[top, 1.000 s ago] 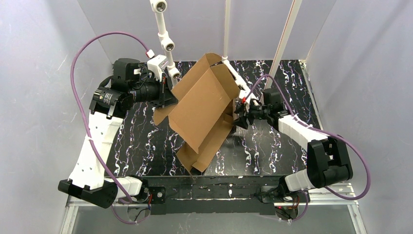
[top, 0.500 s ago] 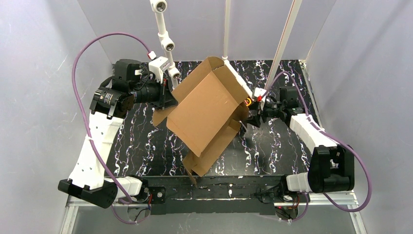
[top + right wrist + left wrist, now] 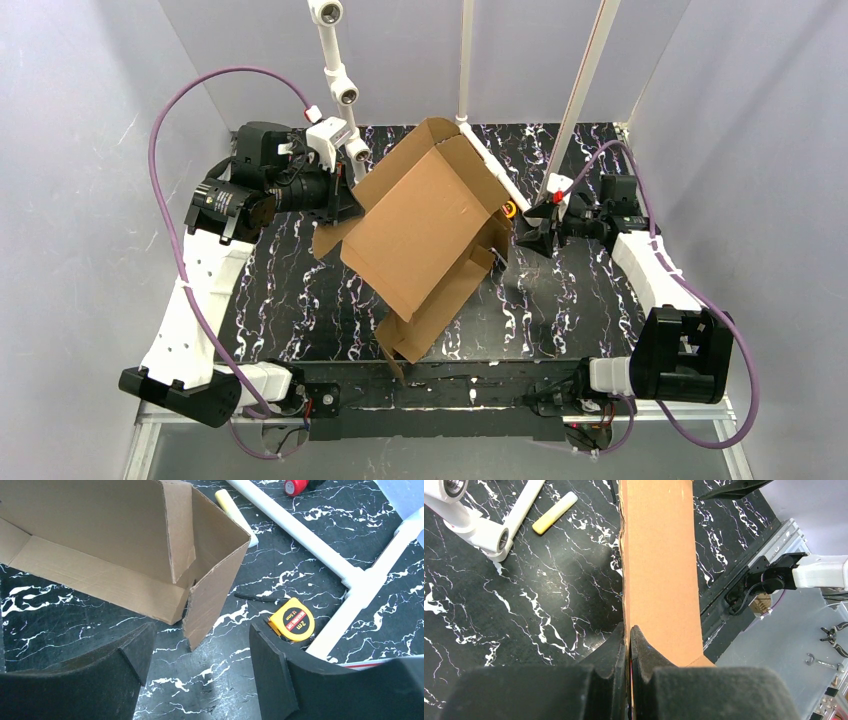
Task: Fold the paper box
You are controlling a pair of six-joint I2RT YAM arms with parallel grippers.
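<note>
Bright, even, diffuse light fills all three views and leaves the black, white-veined marble desk [image 3: 300, 290] matte. Soft shadows lie just beside and under the plain brown cardboard box [image 3: 420, 225]. Nearest its lens, the left claw [image 3: 628, 635] looks slightly blurred.

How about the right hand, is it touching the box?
Apart. In the right wrist view, table shows between the paper box and the open right hand on both sides.

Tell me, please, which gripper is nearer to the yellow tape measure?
Right. The right gripper hovers open just beside the tape measure; the left gripper is across the paper box, shut on its edge.
</note>
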